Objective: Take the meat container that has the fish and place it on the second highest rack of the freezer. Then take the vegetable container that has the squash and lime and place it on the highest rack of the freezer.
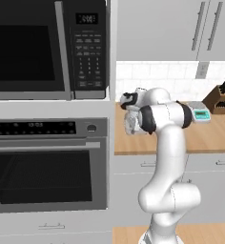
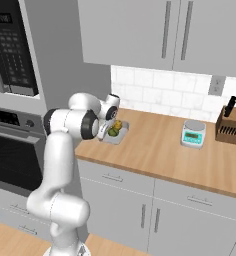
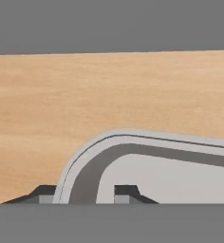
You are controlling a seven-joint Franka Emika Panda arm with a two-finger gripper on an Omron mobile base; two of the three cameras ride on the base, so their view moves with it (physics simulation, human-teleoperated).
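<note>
Wooden counter point(image 2: 155, 145) runs along the tiled wall beside the oven point(image 1: 47, 162) and microwave point(image 1: 47, 47). On it near my end sits the grey vegetable container point(image 2: 116, 136), green and yellow produce inside. My claw point(image 3: 84, 192) straddles its rim point(image 3: 133, 142), one finger point(image 3: 126, 192) inside, one outside, jaws drawn narrow around the wall.
</note>
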